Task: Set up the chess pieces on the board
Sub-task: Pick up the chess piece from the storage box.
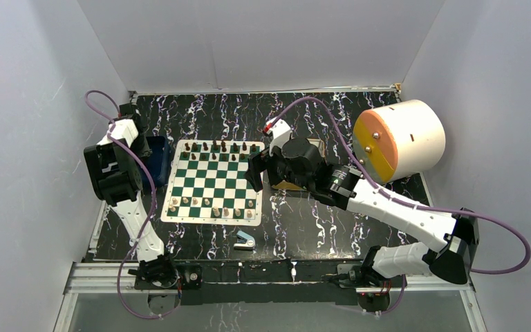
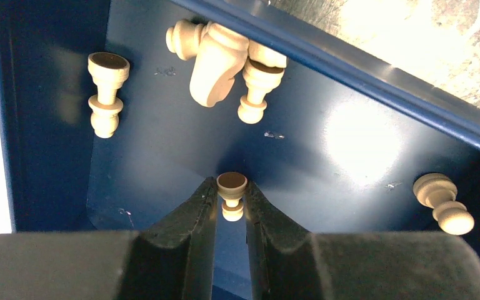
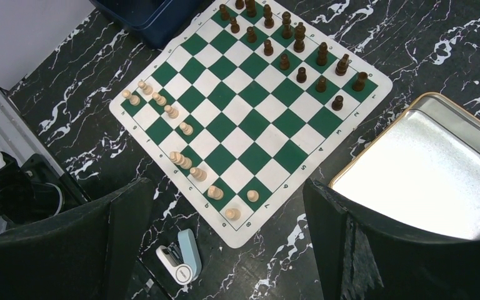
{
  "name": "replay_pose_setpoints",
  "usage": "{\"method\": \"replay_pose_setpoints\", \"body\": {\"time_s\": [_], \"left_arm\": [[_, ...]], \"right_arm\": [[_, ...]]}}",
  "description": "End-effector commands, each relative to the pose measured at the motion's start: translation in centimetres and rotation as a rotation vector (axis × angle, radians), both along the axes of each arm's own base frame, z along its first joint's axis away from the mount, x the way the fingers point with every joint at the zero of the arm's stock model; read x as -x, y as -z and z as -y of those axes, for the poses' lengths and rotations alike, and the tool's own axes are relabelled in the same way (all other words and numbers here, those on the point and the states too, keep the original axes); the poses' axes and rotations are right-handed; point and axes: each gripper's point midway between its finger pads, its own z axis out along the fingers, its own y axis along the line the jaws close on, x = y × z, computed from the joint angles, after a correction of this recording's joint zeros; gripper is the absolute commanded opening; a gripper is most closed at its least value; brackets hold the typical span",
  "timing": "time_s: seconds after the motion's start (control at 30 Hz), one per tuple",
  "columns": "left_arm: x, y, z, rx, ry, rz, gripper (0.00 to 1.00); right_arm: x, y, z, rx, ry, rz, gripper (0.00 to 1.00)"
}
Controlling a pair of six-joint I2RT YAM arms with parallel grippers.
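Left pincer (image 2: 231, 211) pinches one pawn (image 2: 232, 183); three pawns (image 2: 107, 94), one knight (image 2: 215, 62) nearby; right pincer (image 3: 225, 185) spread.

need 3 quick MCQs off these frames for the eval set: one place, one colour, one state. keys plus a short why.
1. Where is the left end effector working?
A. over the board
B. inside the dark blue tray
C. over the silver tin

2. What colour are the chess pieces lying in that tray?
A. pale beige
B. dark brown
C. green

3. What state is the right end effector in?
A. shut on a dark piece
B. shut on the stapler
C. open, holding nothing

Key:
1 B: its wrist view shows the blue tray floor and walls all around it.
2 A: every piece seen in the tray is pale.
3 C: its wrist view shows the jaws wide apart with nothing between them.
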Motion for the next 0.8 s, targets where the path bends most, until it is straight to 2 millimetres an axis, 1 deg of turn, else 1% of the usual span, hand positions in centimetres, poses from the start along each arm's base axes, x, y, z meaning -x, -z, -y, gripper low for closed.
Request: {"method": "replay_pose_setpoints", "body": {"time_s": [0.0,0.13,0.27,0.37,0.47,0.53,0.6,0.77], "left_arm": [[0.2,-1.1,0.0,0.006,-0.002,-0.004,0.15],[0.2,-2.0,0.3,0.022,-0.025,0.023,0.1],[0.0,-3.6,0.6,0.029,-0.057,0.076,0.07],[-0.3,-5.5,0.1,-0.003,-0.091,0.121,0.05],[-0.5,-7.9,0.1,-0.012,-0.113,0.184,0.06],[-0.6,-9.4,0.6,0.008,-0.129,0.232,0.07],[-0.7,-10.7,1.7,0.062,-0.133,0.284,0.07],[-0.8,-13.1,4.3,0.191,-0.127,0.381,0.07]], "right_arm": [[-0.4,-2.2,0.3,-0.075,0.026,0.042,0.99],[-0.2,-2.0,0.2,-0.075,0.018,0.029,0.99],[-0.1,-2.2,0.2,-0.087,0.022,0.023,0.99],[0.0,-2.4,0.3,-0.095,0.027,0.012,0.99],[0.1,-2.4,0.4,-0.101,0.041,-0.015,0.99],[0.2,-2.5,0.4,-0.109,0.05,-0.037,0.99],[0.5,-2.7,0.4,-0.118,0.05,-0.06,0.99],[0.3,-2.4,1.2,-0.147,0.111,-0.08,0.99]]}}
